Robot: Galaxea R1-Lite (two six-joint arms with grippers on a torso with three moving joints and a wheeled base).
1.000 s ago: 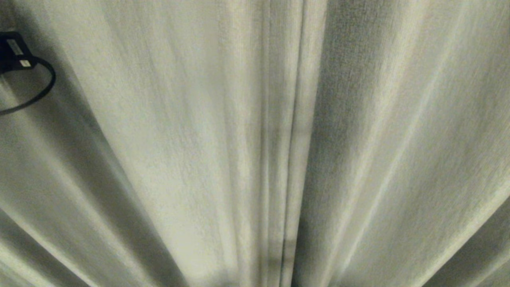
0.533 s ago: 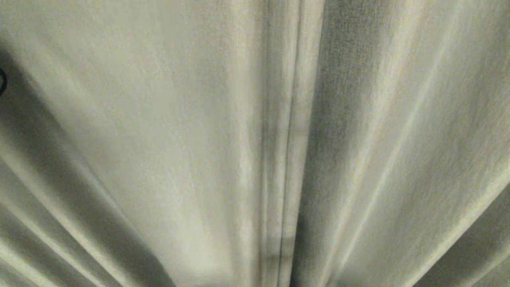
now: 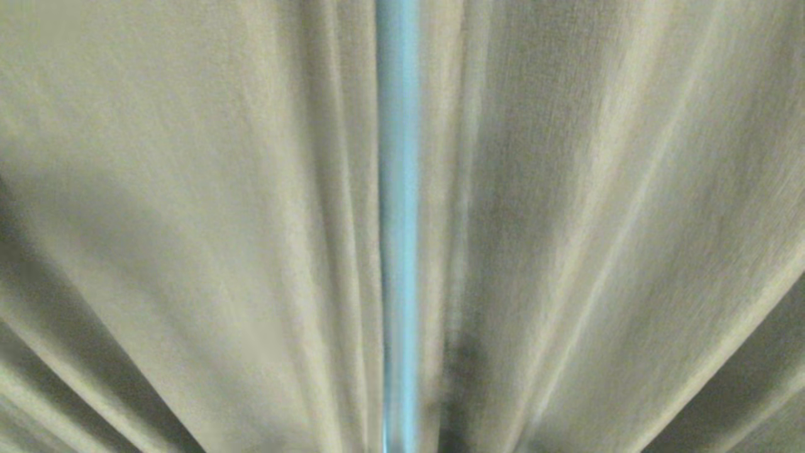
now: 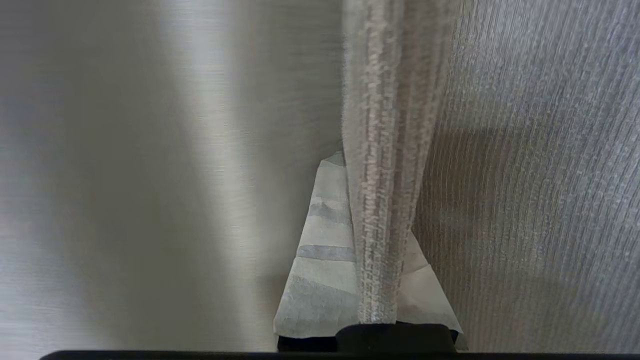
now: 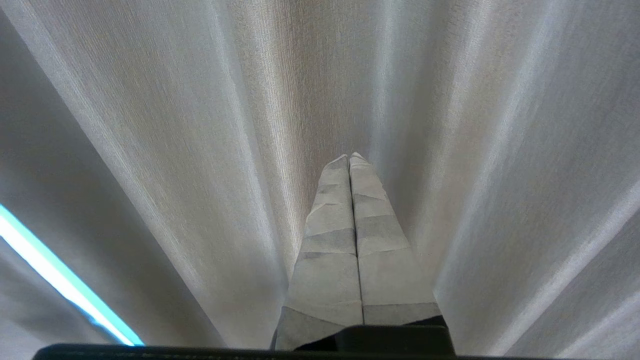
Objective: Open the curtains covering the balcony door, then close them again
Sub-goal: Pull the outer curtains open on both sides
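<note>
Thick beige-grey curtains (image 3: 188, 220) fill the head view. Their two panels stand slightly apart at the middle, with a narrow bright blue gap (image 3: 397, 220) between them. The balcony door stays hidden behind the fabric. In the left wrist view my left gripper (image 4: 372, 170) is shut on a bunched fold of the curtain edge (image 4: 385, 125), which runs between its taped fingers (image 4: 325, 240). My right gripper (image 5: 350, 157) is shut on nothing, its fingers pressed together and pointing at the pleats (image 5: 175, 150). Neither arm shows in the head view.
Curtain fabric hangs close on every side in all three views. A slanted blue strip of light (image 5: 55, 275) shows at the edge of the right wrist view. A smoother pale panel (image 4: 150, 175) lies beside the held fold.
The left arm's black part and cable slid out of the head view on the left. The left curtain panel shifted left, and a narrow blue gap opened where the edges had met.
</note>
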